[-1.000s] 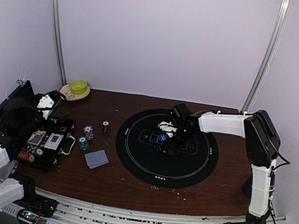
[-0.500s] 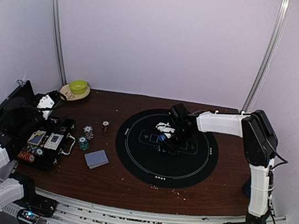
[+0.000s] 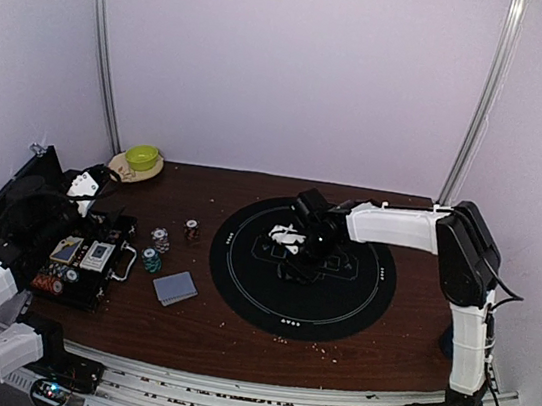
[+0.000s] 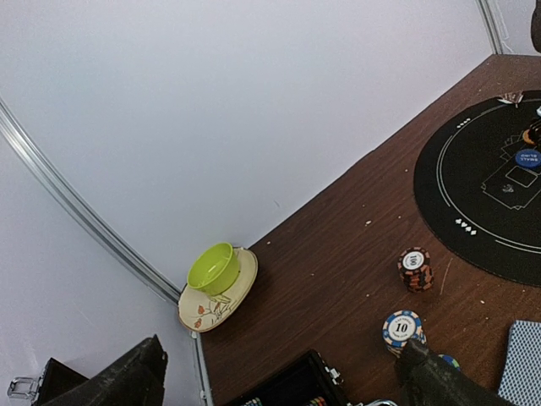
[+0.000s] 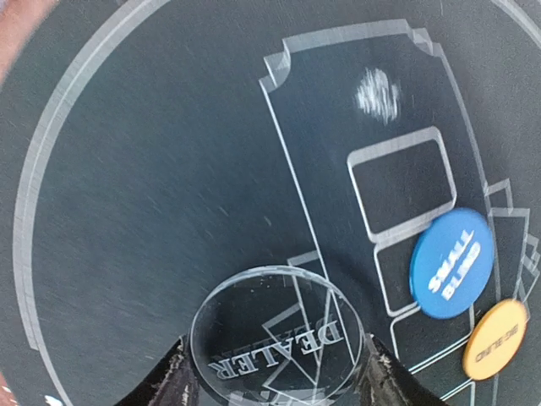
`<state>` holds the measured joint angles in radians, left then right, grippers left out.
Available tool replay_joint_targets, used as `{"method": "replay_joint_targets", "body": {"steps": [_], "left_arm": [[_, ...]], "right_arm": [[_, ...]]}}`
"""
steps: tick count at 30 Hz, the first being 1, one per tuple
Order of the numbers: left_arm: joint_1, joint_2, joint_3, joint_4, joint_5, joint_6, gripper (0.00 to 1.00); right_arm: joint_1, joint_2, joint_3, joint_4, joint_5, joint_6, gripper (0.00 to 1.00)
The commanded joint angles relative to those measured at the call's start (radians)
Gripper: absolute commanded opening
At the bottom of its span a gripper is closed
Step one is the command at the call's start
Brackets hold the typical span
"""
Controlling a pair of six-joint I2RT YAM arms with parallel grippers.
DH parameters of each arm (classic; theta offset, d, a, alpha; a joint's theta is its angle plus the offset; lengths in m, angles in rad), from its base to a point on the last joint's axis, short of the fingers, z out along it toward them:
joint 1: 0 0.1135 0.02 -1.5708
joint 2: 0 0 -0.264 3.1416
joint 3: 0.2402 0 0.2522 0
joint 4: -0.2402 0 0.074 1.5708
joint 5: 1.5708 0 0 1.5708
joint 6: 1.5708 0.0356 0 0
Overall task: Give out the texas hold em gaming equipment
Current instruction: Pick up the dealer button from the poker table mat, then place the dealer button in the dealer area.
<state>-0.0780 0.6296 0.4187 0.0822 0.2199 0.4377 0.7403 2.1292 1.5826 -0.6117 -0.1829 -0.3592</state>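
- Nearest us, at 8 o'clock from the mat, we see a stack of grey-blue-backed playing cards [image 3: 175, 288] lying flat on the brown wooden table [image 3: 384, 330].
- At 9 o'clock from the cards stands an open black chip case [image 3: 81, 262]. The left gripper [image 4: 283, 359] hangs over it with its fingers spread wide, holding nothing.
- Between case and mat, at the mat's 9 o'clock, we count three short stacks of striped poker chips: teal [image 3: 150, 260], white [image 3: 160, 239] and red [image 3: 191, 229].
- The round black felt mat [image 3: 338, 303] carries white printed outlines. Over its left-of-centre part, the right gripper [image 5: 277, 365] is clamped on the rim of a clear round dealer disc [image 5: 277, 334]. We cannot tell whether the disc touches the mat.
- At 2 o'clock from that disc in the wrist view lies a blue round small-blind disc [image 5: 450, 262]. An orange round disc [image 5: 494, 338] lies just beside it, at its 5 o'clock.
- Farthest, at the table's 10 o'clock corner, a lime-green bowl [image 3: 141, 156] sits on a cream saucer [image 4: 218, 300].
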Motion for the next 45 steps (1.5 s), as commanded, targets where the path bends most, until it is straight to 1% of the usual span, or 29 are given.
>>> {"method": "replay_joint_targets", "body": {"steps": [1,4,8,11,14,16,22,31,45], "left_arm": [[0.008,0.004,-0.008,0.059,-0.004,0.016,0.98],[0.008,0.003,-0.008,0.056,-0.002,0.02,0.98],[0.008,0.001,-0.008,0.052,0.001,0.024,0.98],[0.008,-0.004,-0.009,0.05,0.005,0.03,0.98],[0.008,-0.002,-0.011,0.05,0.003,0.038,0.98],[0.008,0.0,-0.011,0.049,0.003,0.042,0.98],[0.008,-0.001,-0.012,0.045,0.013,0.046,0.98],[0.008,-0.004,-0.012,0.043,0.01,0.053,0.98],[0.009,-0.003,-0.015,0.045,0.015,0.054,0.98]], "right_arm": [[0.012,-0.074,0.082,0.011,-0.001,0.012,0.46],[0.013,-0.041,0.15,0.007,-0.011,0.02,0.44],[0.013,0.067,0.35,-0.047,-0.057,0.052,0.43],[0.015,0.151,0.491,-0.063,-0.06,0.089,0.43],[0.022,0.225,0.61,-0.073,-0.065,0.12,0.43],[0.033,0.259,0.658,-0.063,-0.066,0.133,0.42],[0.053,0.339,0.716,-0.034,-0.066,0.168,0.44],[0.056,0.472,0.791,-0.025,-0.013,0.199,0.45],[0.054,0.481,0.784,-0.056,0.032,0.175,0.45]]}}
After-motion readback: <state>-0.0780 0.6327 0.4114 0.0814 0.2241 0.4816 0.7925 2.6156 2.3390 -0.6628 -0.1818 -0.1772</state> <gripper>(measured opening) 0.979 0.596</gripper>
